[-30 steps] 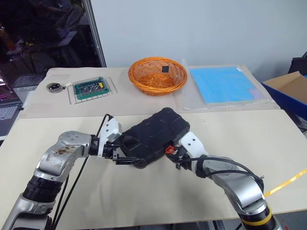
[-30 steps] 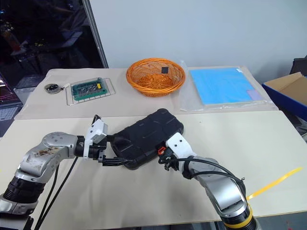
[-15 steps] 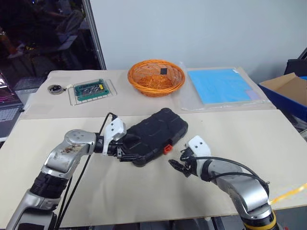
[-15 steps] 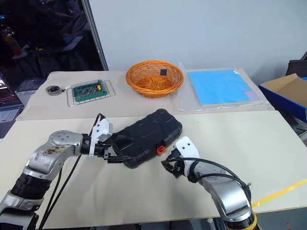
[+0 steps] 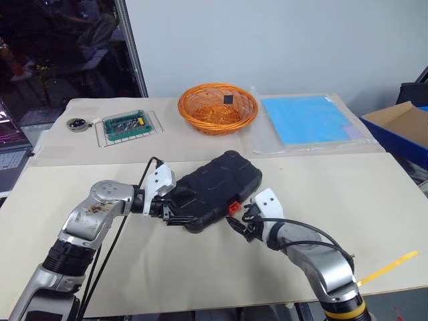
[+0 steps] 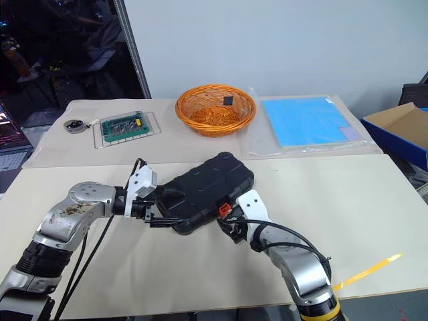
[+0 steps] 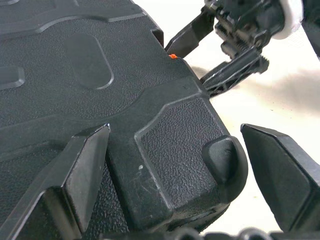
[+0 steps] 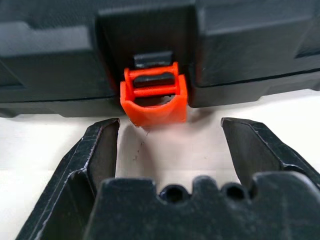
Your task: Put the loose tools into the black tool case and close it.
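Note:
The black tool case (image 5: 217, 187) lies shut on the beige table, its lid down. Its orange latch (image 8: 154, 95) faces my right gripper (image 5: 239, 224), which stands open just in front of it, one finger to each side and not touching it. My left gripper (image 7: 175, 127) is open at the case's near left corner, its two fingers (image 7: 85, 170) straddling that corner. The right gripper's fingers (image 7: 227, 72) also show past the case in the left wrist view. The loose tools are out of view.
An orange wicker basket (image 5: 218, 105) stands at the back, with a green tray of small items on a wire rack (image 5: 127, 124) and a small round object (image 5: 75, 123) to its left. A blue sheet (image 5: 309, 119) lies back right. A box (image 5: 401, 127) sits at the right edge.
My right gripper opened and drew back from the orange latch, then came in close to it again. The left gripper and the case stayed where they were.

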Controlling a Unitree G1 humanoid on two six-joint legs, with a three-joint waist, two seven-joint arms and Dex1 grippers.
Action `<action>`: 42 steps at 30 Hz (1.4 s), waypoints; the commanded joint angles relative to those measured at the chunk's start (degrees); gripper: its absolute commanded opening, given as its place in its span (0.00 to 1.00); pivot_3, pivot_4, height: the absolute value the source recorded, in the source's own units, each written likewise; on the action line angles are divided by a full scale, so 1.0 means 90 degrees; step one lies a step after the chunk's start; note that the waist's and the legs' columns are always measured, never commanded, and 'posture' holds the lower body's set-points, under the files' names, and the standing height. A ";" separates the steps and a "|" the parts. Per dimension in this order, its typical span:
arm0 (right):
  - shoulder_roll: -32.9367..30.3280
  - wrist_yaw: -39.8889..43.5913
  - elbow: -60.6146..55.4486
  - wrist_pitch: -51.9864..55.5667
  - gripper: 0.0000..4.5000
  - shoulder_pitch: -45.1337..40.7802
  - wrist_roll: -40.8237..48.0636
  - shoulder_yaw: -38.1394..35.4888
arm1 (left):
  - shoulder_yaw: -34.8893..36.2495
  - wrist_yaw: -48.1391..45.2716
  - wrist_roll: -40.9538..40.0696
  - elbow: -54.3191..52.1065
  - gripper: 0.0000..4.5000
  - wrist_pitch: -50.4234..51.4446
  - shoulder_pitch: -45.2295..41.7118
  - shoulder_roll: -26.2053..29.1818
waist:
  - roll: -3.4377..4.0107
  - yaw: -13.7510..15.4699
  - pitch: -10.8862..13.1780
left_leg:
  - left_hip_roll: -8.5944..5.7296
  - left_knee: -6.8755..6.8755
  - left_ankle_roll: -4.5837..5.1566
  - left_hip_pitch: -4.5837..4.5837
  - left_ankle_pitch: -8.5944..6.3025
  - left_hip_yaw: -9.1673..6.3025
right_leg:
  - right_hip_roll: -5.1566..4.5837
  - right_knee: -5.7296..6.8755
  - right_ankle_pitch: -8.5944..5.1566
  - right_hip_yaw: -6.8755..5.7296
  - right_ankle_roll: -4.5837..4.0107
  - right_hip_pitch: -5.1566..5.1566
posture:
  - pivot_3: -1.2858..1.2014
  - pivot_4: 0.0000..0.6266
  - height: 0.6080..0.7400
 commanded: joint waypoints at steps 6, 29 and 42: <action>0.0024 0.0097 0.0512 -0.1358 0.84 0.0047 -0.0299 0.0198 | -0.0111 0.0005 0.0213 0.0212 1.00 0.0064 0.0163 0.0117 | 0.0001 -0.0015 0.0001 | 0.0006 0.0000 0.0000 0.0005 0.0000 0.0000 | 0.0012 0.0004 -0.0001 0.0004 0.0002 -0.0001 | 0.52 0.24 1.00; -0.0232 0.0335 0.0429 -0.2552 0.26 0.0569 -0.0688 0.0159 | -0.0070 0.0009 0.0267 0.0422 1.00 -0.0118 0.0116 0.0153 | 0.0003 0.0006 0.0002 | 0.0006 0.0000 0.0000 0.0002 0.0000 0.0001 | 0.0012 0.0002 0.0004 0.0012 -0.0007 -0.0002 | 0.52 0.24 1.00; -0.0462 0.0520 -0.0157 -0.1308 0.26 0.0325 -0.0601 0.0193 | -0.0141 0.0027 0.0316 0.0502 1.00 -0.0191 0.0100 0.0096 | 0.0005 0.0045 0.0003 | -0.0009 0.0000 0.0007 -0.0011 -0.0004 0.0001 | -0.0008 -0.0004 -0.0002 0.0009 0.0003 -0.0002 | 0.52 0.24 1.00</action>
